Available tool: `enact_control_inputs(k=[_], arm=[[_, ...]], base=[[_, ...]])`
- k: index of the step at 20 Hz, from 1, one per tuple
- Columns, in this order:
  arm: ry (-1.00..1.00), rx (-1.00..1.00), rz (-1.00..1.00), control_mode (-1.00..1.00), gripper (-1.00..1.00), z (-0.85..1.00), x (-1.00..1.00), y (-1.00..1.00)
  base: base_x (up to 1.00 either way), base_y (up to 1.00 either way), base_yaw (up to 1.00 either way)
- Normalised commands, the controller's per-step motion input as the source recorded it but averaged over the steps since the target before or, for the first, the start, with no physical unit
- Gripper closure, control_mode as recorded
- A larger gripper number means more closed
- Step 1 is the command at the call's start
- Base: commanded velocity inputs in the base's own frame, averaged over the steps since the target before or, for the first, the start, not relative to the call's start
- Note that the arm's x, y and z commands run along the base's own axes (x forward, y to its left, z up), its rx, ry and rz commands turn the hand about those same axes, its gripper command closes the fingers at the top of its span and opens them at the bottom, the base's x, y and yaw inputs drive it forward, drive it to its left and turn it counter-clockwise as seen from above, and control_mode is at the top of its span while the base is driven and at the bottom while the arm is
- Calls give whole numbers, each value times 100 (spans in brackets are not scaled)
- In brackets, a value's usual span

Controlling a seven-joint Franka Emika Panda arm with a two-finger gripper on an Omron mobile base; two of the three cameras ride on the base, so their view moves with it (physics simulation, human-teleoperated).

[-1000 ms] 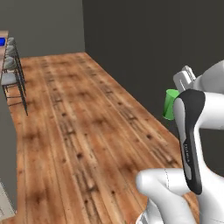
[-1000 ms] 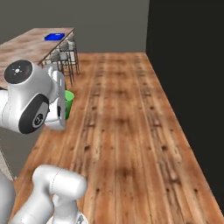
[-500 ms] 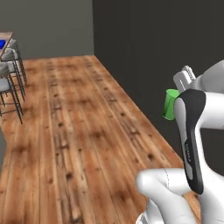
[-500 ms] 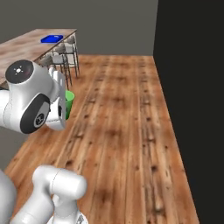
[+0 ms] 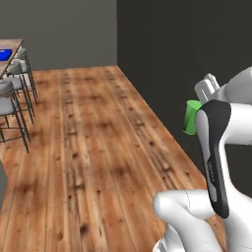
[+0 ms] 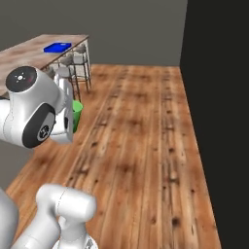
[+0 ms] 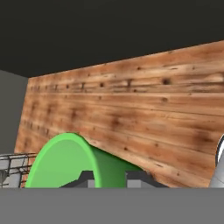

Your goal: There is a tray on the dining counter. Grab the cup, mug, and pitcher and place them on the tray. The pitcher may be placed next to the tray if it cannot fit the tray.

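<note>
Presently, items as seen:
Cup: small plain green tapered cup (image 5: 190,117) without a handle, carried up in the air above the floor, at the end of the white arm; in the right base view it shows just beside the arm's large round joint.
Tool: two-finger tool (image 7: 110,178), jaws drawn in narrow and clamped on the green cup; in the hand view the dark finger tips (image 7: 85,179) sit against the cup's side, with the cup's wide mouth reaching out ahead of them and to the left.
Tray: flat rectangular bright blue tray (image 6: 57,47), lying on the far counter, well apart from the cup and tool.
Counter: long dining counter (image 6: 29,53) with a reddish-brown marbled stone top, at the far left of the room.
Stools: metal-legged stools (image 5: 12,106) with grey seats, lined along the counter's edge.
Floor: brown wooden plank floor (image 6: 141,131), running beneath the arm towards the grey back wall.
Wall: dark wall (image 5: 172,54) close beside the arm, on its right.
</note>
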Motion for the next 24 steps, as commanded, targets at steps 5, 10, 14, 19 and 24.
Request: enact_control_inputs(k=[5, 10, 14, 19, 24], arm=[[0, 0, 0, 100, 100, 0, 0, 0], [0, 0, 0, 100, 100, 0, 0, 0], [0, 0, 0, 100, 100, 0, 0, 0], [0, 0, 0, 100, 100, 0, 0, 0], [0, 0, 0, 100, 100, 0, 0, 0]], base=[[100, -7, 13], [100, -31, 12], [100, -35, 11], [100, -47, 9], [100, -56, 6]])
